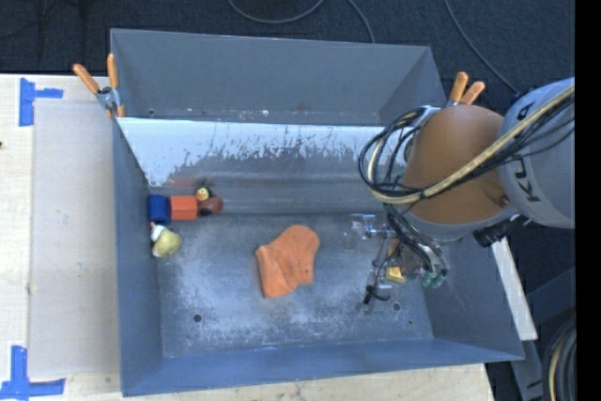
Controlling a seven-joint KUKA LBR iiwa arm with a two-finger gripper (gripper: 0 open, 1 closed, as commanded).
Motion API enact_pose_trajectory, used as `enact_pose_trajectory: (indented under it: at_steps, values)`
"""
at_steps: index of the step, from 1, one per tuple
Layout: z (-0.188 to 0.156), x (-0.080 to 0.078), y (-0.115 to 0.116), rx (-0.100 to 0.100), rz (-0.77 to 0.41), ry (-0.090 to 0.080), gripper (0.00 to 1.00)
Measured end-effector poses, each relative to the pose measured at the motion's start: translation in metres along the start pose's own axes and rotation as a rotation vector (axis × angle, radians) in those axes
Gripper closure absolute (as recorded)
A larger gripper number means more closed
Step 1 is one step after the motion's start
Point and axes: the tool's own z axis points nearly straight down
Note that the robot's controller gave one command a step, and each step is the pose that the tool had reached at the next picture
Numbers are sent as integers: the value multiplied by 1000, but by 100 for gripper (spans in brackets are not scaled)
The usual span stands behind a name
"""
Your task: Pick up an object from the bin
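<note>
jaws low by bin [470, 338] right wall | grip unreadable | orange cloth [287, 260] apart, leftward | open floor between

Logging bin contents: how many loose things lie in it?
5: a blue-and-orange toy at the left back, a yellow piece just before it, a brown toy with a yellow head to its right, an orange lump mid-floor, a small yellow piece by the gripper. The arm may hide more.

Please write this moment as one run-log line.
arm: in bin, right side | nearest: small yellow piece, at gripper | far left: blue-orange toy, yellow lump
</note>
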Motion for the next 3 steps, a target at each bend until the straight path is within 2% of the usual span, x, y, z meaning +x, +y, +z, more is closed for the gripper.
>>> enact_pose_trajectory:
  at_steps: [1, 2, 3]
  values:
    - [-4, -2, 0, 0, 0, -8, 0]
    - [17, -29, 23, 1, -55, -10, 0]
    - [33, -76, 45, -1, -34, -7, 0]
